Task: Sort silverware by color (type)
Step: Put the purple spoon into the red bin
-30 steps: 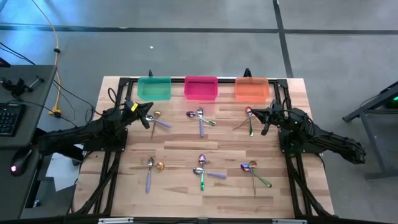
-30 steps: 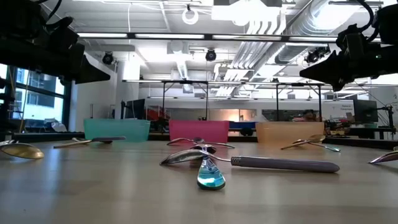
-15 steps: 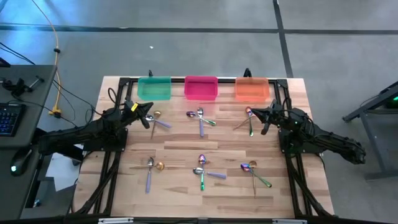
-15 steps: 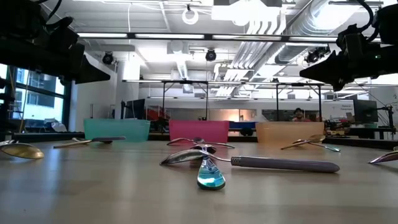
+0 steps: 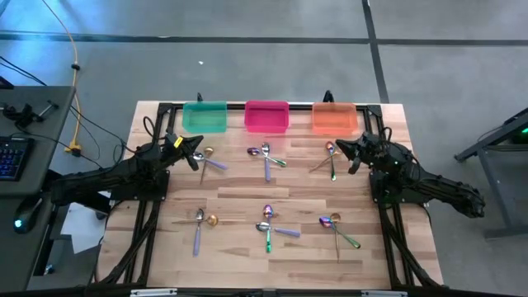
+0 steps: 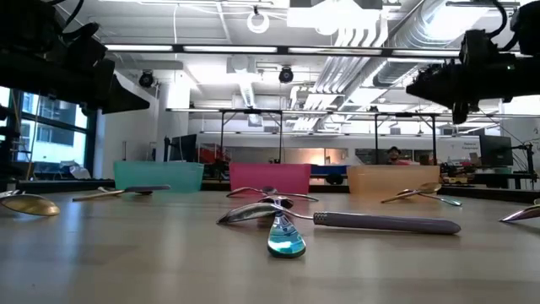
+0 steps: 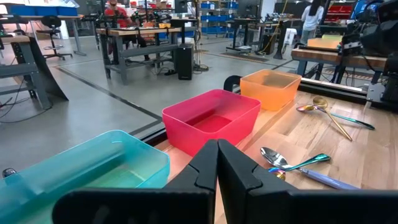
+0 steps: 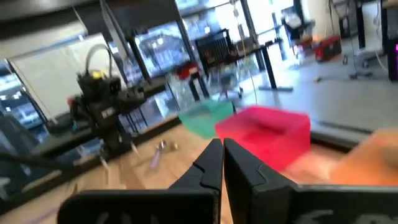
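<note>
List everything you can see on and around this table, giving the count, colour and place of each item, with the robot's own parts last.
Teal bin: one, far edge, left.
Pink bin: one, far edge, middle.
Orange bin: one, far edge, right.
Spoons, far row: small clusters with lavender, green and gold handles, left, middle, right.
Spoons, near row: three similar clusters, left, middle, right.
Wooden table: one, light wood.
Keyboard: one, dark, on a side desk to the left.
Left gripper: dark, fingers shut, above the far-left spoons.
Right gripper: dark, fingers shut, beside the far-right spoons.
</note>
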You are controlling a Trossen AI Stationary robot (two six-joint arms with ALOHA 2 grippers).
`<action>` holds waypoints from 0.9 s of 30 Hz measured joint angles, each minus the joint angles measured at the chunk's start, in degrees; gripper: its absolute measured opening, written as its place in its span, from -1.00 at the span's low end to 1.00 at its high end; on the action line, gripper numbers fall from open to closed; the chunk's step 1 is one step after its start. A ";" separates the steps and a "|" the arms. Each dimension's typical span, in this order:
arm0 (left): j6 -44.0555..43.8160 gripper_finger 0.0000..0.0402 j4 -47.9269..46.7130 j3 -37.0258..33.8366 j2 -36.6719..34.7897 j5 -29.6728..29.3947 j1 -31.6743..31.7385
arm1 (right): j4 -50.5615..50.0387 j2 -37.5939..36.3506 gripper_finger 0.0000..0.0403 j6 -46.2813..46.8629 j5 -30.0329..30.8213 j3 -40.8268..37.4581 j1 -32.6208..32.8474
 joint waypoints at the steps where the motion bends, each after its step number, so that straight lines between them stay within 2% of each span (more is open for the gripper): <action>1: 0.00 -1.00 0.00 0.00 0.00 -0.01 0.01 | 1.19 0.00 -1.00 0.66 -0.01 0.01 0.00; 5: 0.00 -1.00 0.00 0.01 0.01 0.01 0.02 | 8.34 0.04 -1.00 4.40 -0.75 0.00 0.02; 7: 0.00 -1.00 -0.01 0.01 0.00 -0.01 0.00 | 9.98 0.13 -1.00 4.50 -3.73 0.06 0.14; 9: 0.00 -1.00 0.00 -0.01 0.00 0.01 0.00 | 9.45 0.86 -1.00 2.68 -4.65 0.53 1.02; 12: 0.00 -1.00 0.00 0.00 -0.01 0.00 0.00 | 9.13 3.30 -1.00 -1.92 -2.06 1.91 3.04; 16: 0.00 -1.00 0.00 0.01 -0.01 0.01 0.00 | 8.71 8.98 -1.00 -6.35 1.49 4.08 5.69; 22: 0.00 -1.00 0.00 0.01 0.01 0.00 0.00 | 8.75 20.34 -0.99 -6.30 3.25 8.41 8.71; 27: 0.00 -1.00 0.00 0.01 0.01 0.01 0.00 | 8.72 32.05 -0.80 -5.47 5.21 12.80 12.69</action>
